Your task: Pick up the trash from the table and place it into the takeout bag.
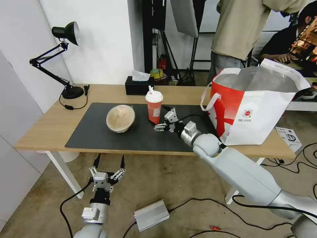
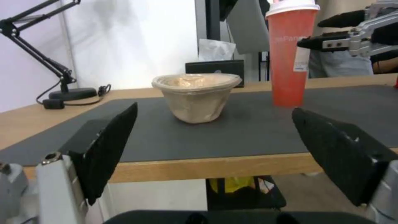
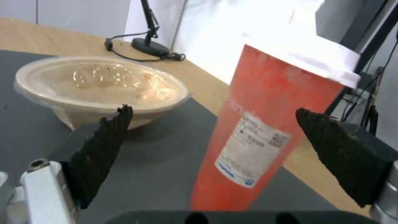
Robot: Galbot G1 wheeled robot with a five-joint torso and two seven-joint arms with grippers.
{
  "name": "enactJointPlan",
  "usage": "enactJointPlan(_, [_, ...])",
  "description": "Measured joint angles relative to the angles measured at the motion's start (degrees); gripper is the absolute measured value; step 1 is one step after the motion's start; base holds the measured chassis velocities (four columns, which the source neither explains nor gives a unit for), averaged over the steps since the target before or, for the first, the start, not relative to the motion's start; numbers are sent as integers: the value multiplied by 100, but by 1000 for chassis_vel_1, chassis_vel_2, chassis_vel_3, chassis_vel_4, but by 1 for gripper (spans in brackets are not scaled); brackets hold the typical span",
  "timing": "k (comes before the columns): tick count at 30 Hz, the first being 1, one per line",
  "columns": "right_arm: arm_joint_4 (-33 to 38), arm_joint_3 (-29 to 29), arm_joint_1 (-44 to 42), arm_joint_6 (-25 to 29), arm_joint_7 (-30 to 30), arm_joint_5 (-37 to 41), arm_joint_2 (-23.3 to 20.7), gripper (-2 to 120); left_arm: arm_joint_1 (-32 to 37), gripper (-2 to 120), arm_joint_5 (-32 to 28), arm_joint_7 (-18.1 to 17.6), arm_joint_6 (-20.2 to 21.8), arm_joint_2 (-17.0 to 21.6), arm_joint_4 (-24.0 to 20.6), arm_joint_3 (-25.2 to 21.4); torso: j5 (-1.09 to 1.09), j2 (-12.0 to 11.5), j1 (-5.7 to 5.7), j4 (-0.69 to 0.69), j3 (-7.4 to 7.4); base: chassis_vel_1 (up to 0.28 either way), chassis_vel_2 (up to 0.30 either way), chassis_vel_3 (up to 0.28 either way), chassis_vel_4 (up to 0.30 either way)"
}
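My right gripper [image 1: 164, 121] sits spread wide beside the red drink cup [image 1: 154, 108].

The cup stands upright on the table's [image 1: 46, 127] grey mat [image 1: 138, 135], white-lidded, labelled; my left gripper [image 1: 110, 163] hangs open below the table edge.

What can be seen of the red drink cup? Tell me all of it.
The red drink cup is tall, tapered, translucent red plastic with a white lid and a printed white label on its side. It stands upright on the dark grey mat, right of the beige lidded bowl and apart from it. The right gripper is open beside it, fingers flanking the cup without touching. Nothing but the mat touches it.
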Motion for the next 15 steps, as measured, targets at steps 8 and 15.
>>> enactJointPlan(8, [-265,13,62,51,-1,-10,155,100,-13,100,0,5,-3,-3,46,12,0,0,0,0,0,0,0,0,0])
enactJointPlan(15, [-548,42,121,186,-34,-33,249,100,-38,100,0,8,-7,2,72,11,0,0,0,-1,0,0,0,0,0])
